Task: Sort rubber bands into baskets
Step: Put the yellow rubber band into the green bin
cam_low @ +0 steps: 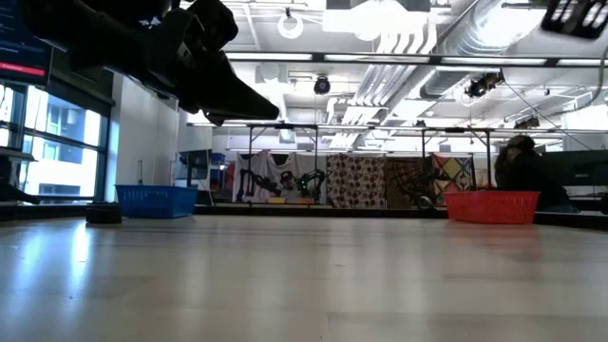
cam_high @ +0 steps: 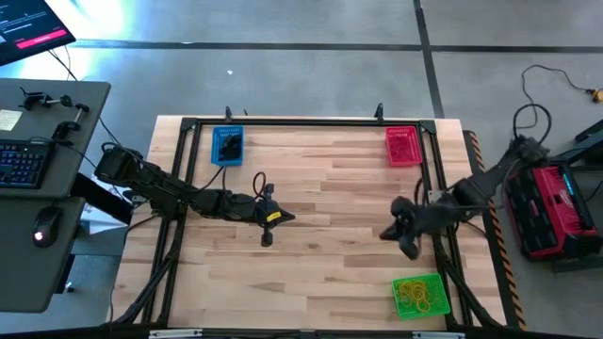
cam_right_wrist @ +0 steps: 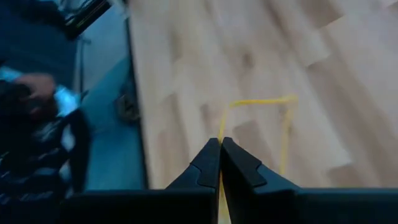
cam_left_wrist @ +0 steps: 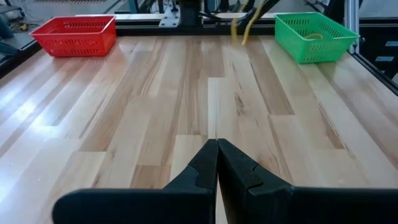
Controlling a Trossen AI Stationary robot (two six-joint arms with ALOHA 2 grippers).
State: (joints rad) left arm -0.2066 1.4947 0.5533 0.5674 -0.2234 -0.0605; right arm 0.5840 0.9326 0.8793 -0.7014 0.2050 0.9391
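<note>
My right gripper (cam_high: 396, 232) hovers over the table's right half, between the red basket (cam_high: 403, 146) at the far edge and the green basket (cam_high: 419, 295) at the near right. It is shut on a yellow rubber band (cam_right_wrist: 258, 101). Several yellow rubber bands (cam_high: 415, 297) lie in the green basket, and dark bands (cam_high: 229, 148) lie in the blue basket (cam_high: 228, 146) at the far left. My left gripper (cam_high: 275, 222) hangs shut and holding nothing above the table's middle left, its fingers (cam_left_wrist: 217, 155) pointing toward the right side. My right gripper pinches the yellow rubber band between its two fingers at one spot of the loop (cam_right_wrist: 220, 134). The rest of the loop (cam_right_wrist: 285, 124) reaches out past the fingertips. The band is lifted clear of the table.
A black frame (cam_high: 311, 123) runs around the wooden tabletop. Bare boards lie between the three baskets. A desk with a keyboard (cam_high: 21, 162) stands left of the table, and a red and black case (cam_high: 551, 207) sits on the floor to the right.
</note>
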